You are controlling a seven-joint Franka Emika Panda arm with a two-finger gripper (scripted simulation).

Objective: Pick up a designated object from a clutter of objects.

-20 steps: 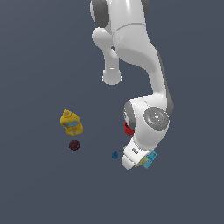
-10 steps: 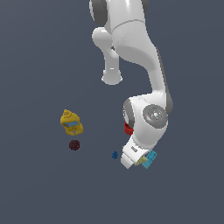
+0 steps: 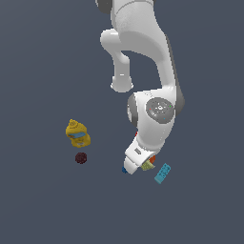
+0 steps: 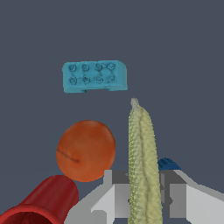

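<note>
In the wrist view my gripper (image 4: 142, 177) is shut on the yellow-green speckled box (image 4: 142, 148), which stands edge-on between the two fingers (image 4: 116, 192). The orange ball (image 4: 86, 150), the red cup (image 4: 41, 201) and the cyan studded brick (image 4: 94, 76) lie beside it, and the tiny blue piece (image 4: 168, 164) peeks out behind a finger. In the exterior view the gripper (image 3: 141, 164) is low over the clutter, with a sliver of the box (image 3: 147, 165) showing next to the cyan brick (image 3: 163, 173).
The yellow bottle with blue label (image 3: 77, 133) and the dark maroon ball (image 3: 81, 157) lie apart on the exterior view's left. The tiny blue piece (image 3: 124, 170) sits at the hand's edge. The arm (image 3: 152, 114) hides the red cup there.
The hand has shifted slightly up and toward the exterior view's left, away from the cyan brick. The other objects have not moved.
</note>
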